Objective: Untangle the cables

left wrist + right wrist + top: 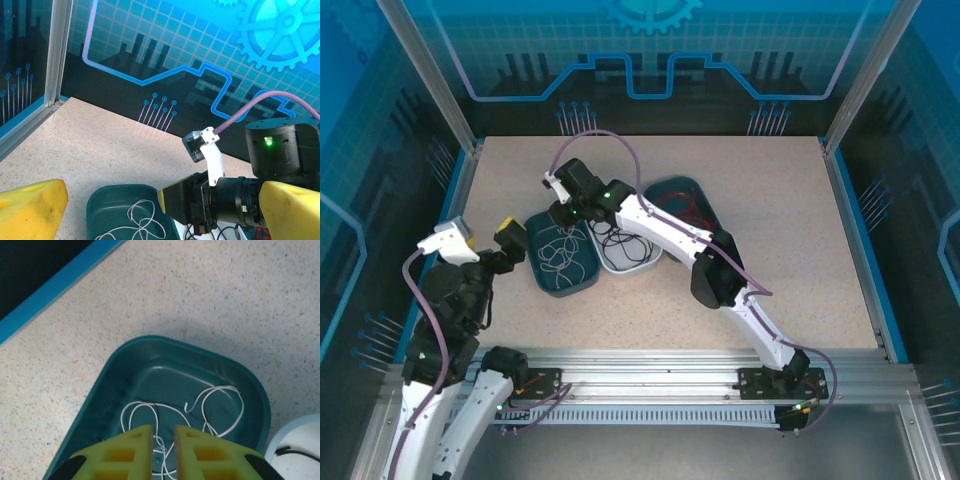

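At the bottom of the right wrist view, the right gripper [163,450] hangs barely parted, clamping nothing visible, over the white cable [226,387] coiled in the teal tray [95,390]. A loop may snag a finger and drag out. The left gripper [485,233] gapes wide, empty.

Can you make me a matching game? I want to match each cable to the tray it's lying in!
Cables:
1. white cable
2. black cable
3. red cable

Trays, as seen from the top camera:
A. white tray in the middle
B. right teal tray
C. left teal tray

Pairs: 1-C, 2-A, 3-B
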`<action>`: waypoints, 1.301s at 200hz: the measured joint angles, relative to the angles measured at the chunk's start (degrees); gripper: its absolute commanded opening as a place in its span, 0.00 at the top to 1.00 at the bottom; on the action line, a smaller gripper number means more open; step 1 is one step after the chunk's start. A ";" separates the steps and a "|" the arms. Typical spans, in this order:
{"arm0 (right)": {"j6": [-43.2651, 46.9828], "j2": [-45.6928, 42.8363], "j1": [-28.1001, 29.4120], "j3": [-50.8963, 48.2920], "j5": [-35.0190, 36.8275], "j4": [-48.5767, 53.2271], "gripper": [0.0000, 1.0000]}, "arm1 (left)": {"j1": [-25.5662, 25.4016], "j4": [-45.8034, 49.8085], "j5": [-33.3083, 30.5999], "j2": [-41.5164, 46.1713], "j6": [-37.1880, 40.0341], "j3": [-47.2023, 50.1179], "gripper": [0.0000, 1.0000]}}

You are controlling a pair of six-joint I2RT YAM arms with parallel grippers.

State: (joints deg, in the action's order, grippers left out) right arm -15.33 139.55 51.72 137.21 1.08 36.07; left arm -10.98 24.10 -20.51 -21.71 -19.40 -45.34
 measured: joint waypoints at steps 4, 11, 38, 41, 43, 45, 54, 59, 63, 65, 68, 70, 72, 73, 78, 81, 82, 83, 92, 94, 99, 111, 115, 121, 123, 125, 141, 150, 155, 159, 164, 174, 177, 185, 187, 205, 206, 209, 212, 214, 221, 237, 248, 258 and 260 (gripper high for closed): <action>0.00 0.00 0.00 -0.24 0.02 0.11 0.82 | 0.00 0.00 0.02 -0.11 -0.02 0.02 0.01; 0.00 -0.02 0.00 -0.68 0.02 0.37 0.82 | 0.00 0.00 0.04 -0.26 -0.07 0.13 0.01; 0.00 -1.11 0.00 -3.82 0.44 0.63 0.81 | 0.00 0.02 0.02 -0.63 -0.17 0.24 0.01; 0.00 -1.33 0.00 -4.31 0.52 0.74 0.80 | 0.00 0.02 0.02 -0.63 -0.17 0.28 0.01; -0.02 -1.62 0.00 -4.66 0.68 0.85 0.80 | 0.00 0.02 0.02 -0.63 -0.17 0.31 0.01; 0.00 -1.84 0.00 -4.96 0.72 0.87 0.79 | 0.00 0.02 0.00 -0.63 -0.17 0.33 0.01; 0.00 -3.04 0.00 -6.82 1.36 0.98 0.77 | 0.02 0.04 -0.02 -0.63 -0.20 0.57 0.01; 0.00 -4.07 0.02 -8.11 1.77 0.98 0.76 | 0.00 0.04 -0.02 -0.66 -0.17 0.79 0.01; -0.02 -4.90 0.02 -9.05 2.05 1.01 0.75 | 0.00 0.02 -0.02 -0.66 -0.20 0.94 0.01; 0.00 -5.40 0.02 -9.75 2.23 0.96 0.74 | 0.00 0.07 -0.04 -0.66 -0.20 1.03 0.01; 0.02 -6.10 0.02 -10.56 2.47 0.98 0.74 | 0.00 0.07 -0.07 -0.66 -0.20 1.16 0.01; -0.09 -6.73 0.02 -11.23 2.82 1.01 0.73 | 0.00 0.07 -0.09 -0.66 -0.20 1.29 0.01; 0.02 -7.41 0.02 -12.07 3.02 0.85 0.72 | 0.02 0.07 -0.15 -0.66 -0.20 1.36 0.01; 0.02 -7.63 0.02 -12.31 3.06 0.81 0.72 | 0.00 0.07 -0.17 -0.66 -0.20 1.40 0.01; -0.11 -9.33 0.02 -14.05 3.61 0.79 0.71 | 0.00 0.09 -0.22 -0.70 -0.22 1.62 0.01; 0.00 -10.14 0.02 -14.99 3.85 0.66 0.70 | 0.00 0.09 -0.24 -0.70 -0.22 1.73 0.01; -0.04 -10.38 0.02 -15.23 3.93 0.68 0.70 | 0.00 0.11 -0.24 -0.70 -0.22 1.79 0.01; -0.13 -10.91 0.02 -15.72 4.15 0.70 0.70 | 0.00 0.11 -0.24 -0.72 -0.22 1.81 0.01; -0.35 -14.43 0.02 -19.30 5.25 0.15 0.68 | 0.00 0.13 -0.59 -0.81 -0.24 2.25 0.01; -0.24 -14.95 0.02 -19.96 5.38 -0.09 0.67 | 0.00 0.15 -0.68 -0.83 -0.24 2.36 0.01; -0.52 -17.16 0.00 -22.12 6.12 -0.42 0.66 | 0.00 0.20 -0.98 -0.92 -0.26 2.58 0.01; -0.96 -22.40 -0.02 -27.43 7.63 -1.46 0.63 | 0.00 0.48 -2.16 -1.29 -0.70 3.13 0.01; -1.05 -23.96 -0.02 -29.14 7.96 -1.95 0.61 | 0.00 0.76 -2.73 -1.49 -1.01 3.28 0.01; -1.51 -26.71 -0.04 -31.85 8.83 -2.47 0.59 | 0.00 1.14 -3.74 -1.86 -1.33 3.52 0.01; -1.60 -27.65 -0.04 -32.83 9.14 -2.62 0.59 | 0.00 1.27 -4.00 -2.01 -1.51 3.58 0.01; -1.95 -28.70 -0.09 -33.83 9.55 -2.82 0.58 | 0.02 1.38 -4.37 -2.23 -1.64 3.67 0.01; -2.80 -35.17 -0.44 -40.52 11.80 -4.37 0.53 | 0.02 2.97 -7.17 -4.13 -2.27 4.04 0.01; -3.30 -38.60 -0.83 -44.35 13.20 -4.79 0.51 | 0.00 3.67 -8.48 -5.60 -2.82 4.20 0.01; -3.72 -40.33 -1.14 -46.34 14.03 -5.16 0.49 | 0.02 4.02 -9.07 -6.54 -3.08 4.28 0.01; -4.22 -42.05 -1.51 -48.30 14.84 -5.31 0.48 | 0.02 4.31 -9.53 -7.43 -3.21 4.37 0.01; -4.35 -43.69 -1.86 -50.27 15.41 -5.44 0.45 | 0.02 4.52 -9.94 -8.41 -3.32 4.44 0.01; -5.38 -47.36 -3.02 -54.64 17.03 -5.66 0.40 | 0.02 4.55 -10.64 -10.36 -3.80 4.76 0.01; -5.44 -48.35 -3.34 -55.87 17.35 -5.70 0.39 | 0.04 4.57 -10.82 -10.84 -3.91 4.87 0.01; -6.25 -50.95 -4.42 -58.97 18.49 -5.70 0.34 | 0.09 4.52 -11.17 -12.44 -4.39 5.31 0.01; -6.58 -51.78 -4.81 -59.91 18.82 -5.75 0.32 | 0.11 4.48 -11.26 -12.94 -4.55 5.42 0.01; -8.00 -58.18 -7.65 -67.06 21.11 -5.66 0.16 | 0.52 3.67 -11.43 -16.90 -5.25 6.54 0.01; -8.17 -58.49 -7.80 -67.34 21.22 -5.68 0.15 | 0.55 3.61 -11.43 -17.09 -5.29 6.58 0.01; -7.74 -59.60 -8.35 -68.54 21.46 -5.77 0.12 | 0.68 3.37 -11.43 -17.75 -5.42 6.78 0.01; -8.46 -60.81 -8.87 -69.68 21.97 -5.64 0.10 | 0.81 3.06 -11.41 -18.36 -5.66 6.99 0.01; -8.44 -61.64 -9.33 -70.51 22.36 -5.64 0.08 | 0.94 2.84 -11.34 -18.93 -5.81 7.17 0.01; -8.79 -64.26 -10.51 -72.91 23.52 -5.73 0.00 | 1.38 1.84 -11.10 -20.70 -6.14 7.85 0.01; -9.27 -69.99 -13.00 -78.03 26.05 -5.79 0.00 | 2.69 -1.51 -9.53 -24.39 -6.19 9.68 0.01; -9.49 -74.12 -15.02 -81.64 28.04 -6.01 0.00 | 3.48 -4.66 -8.07 -26.84 -5.97 11.10 0.01; -9.25 -77.31 -16.61 -84.87 29.62 -6.93 0.00 | 3.78 -8.61 -6.78 -28.79 -5.11 12.79 0.01; -9.09 -78.03 -17.03 -85.66 30.14 -7.26 0.00 | 3.82 -9.22 -6.60 -29.07 -4.81 13.09 0.01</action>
State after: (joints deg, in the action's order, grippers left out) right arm -24.43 61.52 34.70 51.55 31.22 28.82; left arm -7.16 14.87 -27.11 -50.78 -24.21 -32.25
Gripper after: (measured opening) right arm 0.995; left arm 0.991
